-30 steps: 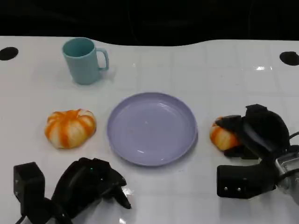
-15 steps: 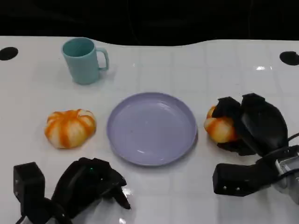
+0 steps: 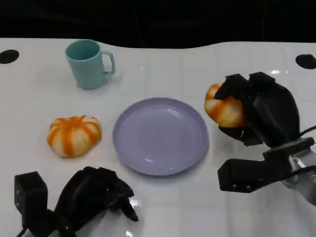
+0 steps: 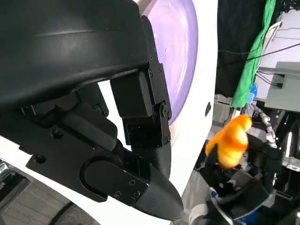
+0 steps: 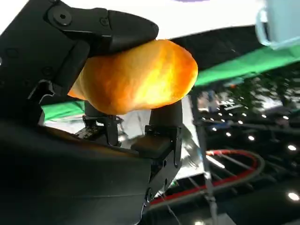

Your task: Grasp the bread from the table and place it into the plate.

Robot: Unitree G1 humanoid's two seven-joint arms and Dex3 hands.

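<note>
An orange-glazed bread (image 3: 223,109) is off the table, gripped by my right hand (image 3: 264,114) just beyond the right rim of the lilac plate (image 3: 160,136). Black fingers wrap over its top and far side. The right wrist view has the bread (image 5: 136,77) pinched between the fingers of my right hand (image 5: 70,164). My left hand (image 3: 94,193) hovers over the table at the lower left, fingers curled in, holding nothing. The left wrist view looks past my left hand (image 4: 93,93) to the plate (image 4: 180,42) and the raised bread (image 4: 232,140).
A striped orange and white round bun (image 3: 74,135) lies left of the plate. A teal mug (image 3: 89,63) stands at the back left, its handle pointing right. The white table (image 3: 163,207) has bare room in front of the plate.
My right hand has lifted the bread off the table and carried it up and a little left, toward the plate's right rim. The left hand has stayed put.
</note>
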